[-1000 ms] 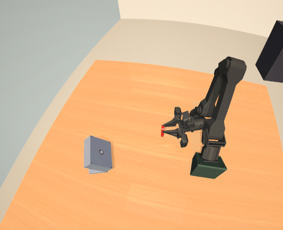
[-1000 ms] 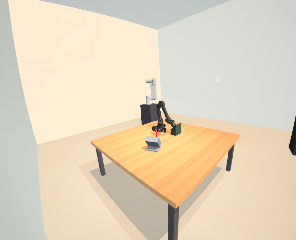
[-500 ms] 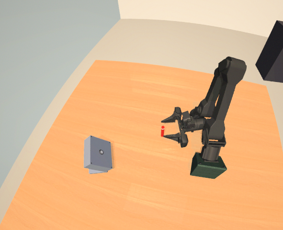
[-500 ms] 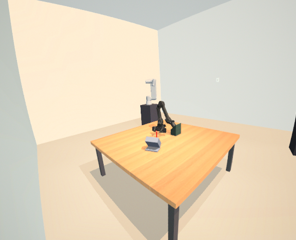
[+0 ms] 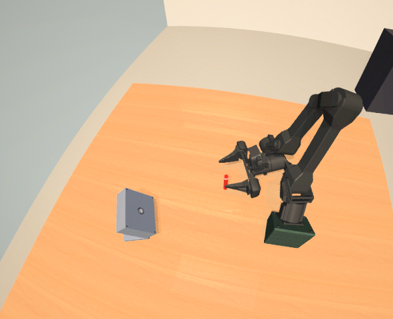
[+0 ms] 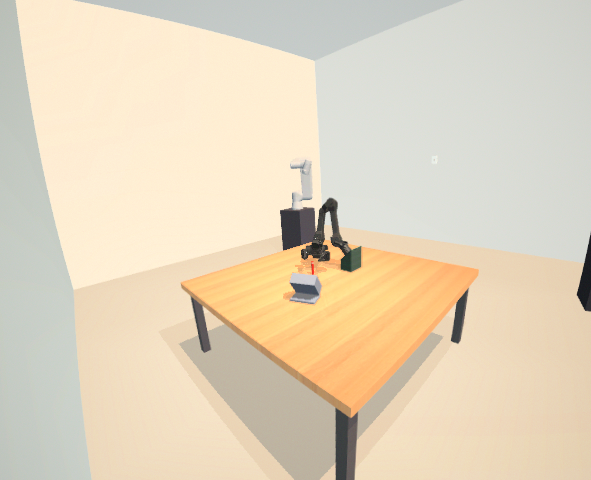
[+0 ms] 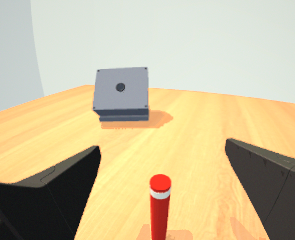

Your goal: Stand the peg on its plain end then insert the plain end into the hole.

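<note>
The red peg (image 5: 225, 182) (image 6: 312, 268) (image 7: 160, 212) stands upright on the table (image 5: 203, 274) (image 6: 388, 310) (image 7: 197, 120), its white band near the top. My gripper (image 5: 222, 173) (image 7: 163, 148) is wide open and touches nothing that I can see. In the wrist view the peg stands between the two spread fingers, lower in the picture than their tips, and its foot is cut off by the frame edge. The grey sloped panel (image 5: 132, 212) (image 6: 305, 284) (image 7: 107, 97) stands beyond the peg. Its round hole (image 5: 140, 211) (image 7: 120, 87) is dark in the wrist view and shows nothing in it.
The arm's dark green base block (image 5: 289, 233) (image 6: 351, 259) stands behind the peg, on the side away from the panel. A dark pedestal (image 5: 384, 75) (image 6: 298, 228) with a pale robot arm (image 6: 306, 180) stands beyond the table edge.
</note>
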Robot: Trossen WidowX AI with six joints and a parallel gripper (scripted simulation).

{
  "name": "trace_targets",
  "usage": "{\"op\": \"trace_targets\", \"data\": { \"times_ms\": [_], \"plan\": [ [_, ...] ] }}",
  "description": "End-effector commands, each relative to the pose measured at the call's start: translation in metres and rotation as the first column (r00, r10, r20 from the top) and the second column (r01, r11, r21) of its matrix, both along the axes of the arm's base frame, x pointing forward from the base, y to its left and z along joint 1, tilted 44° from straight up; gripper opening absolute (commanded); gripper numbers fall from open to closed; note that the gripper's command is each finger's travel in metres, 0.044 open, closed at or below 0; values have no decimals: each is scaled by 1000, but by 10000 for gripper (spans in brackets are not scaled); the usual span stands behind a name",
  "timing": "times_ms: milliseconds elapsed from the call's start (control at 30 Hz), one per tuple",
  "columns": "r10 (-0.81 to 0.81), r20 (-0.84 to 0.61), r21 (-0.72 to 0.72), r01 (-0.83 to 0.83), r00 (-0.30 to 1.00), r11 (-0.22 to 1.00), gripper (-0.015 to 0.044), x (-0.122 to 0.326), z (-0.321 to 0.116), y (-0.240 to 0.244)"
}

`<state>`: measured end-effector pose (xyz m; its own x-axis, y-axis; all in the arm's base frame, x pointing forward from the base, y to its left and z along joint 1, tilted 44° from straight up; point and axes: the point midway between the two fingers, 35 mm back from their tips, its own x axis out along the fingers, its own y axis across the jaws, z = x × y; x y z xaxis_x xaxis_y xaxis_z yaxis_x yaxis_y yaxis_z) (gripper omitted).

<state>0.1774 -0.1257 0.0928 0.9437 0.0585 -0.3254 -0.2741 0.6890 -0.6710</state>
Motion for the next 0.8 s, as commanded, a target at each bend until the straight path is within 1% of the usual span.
{"op": "trace_targets", "data": {
  "times_ms": [0,233,500,633,767],
  "plan": [
    [7,-32,-12,-8,999,1000,440,8,17,12],
    [-7,-32,-28,6,999,1000,440,16,53,47],
    [-38,71,2,38,997,999,440,6,92,91],
    [-42,81,12,41,996,999,440,4,95,94],
    [-90,8,89,89,996,992,440,7,90,89]
  ]
}}
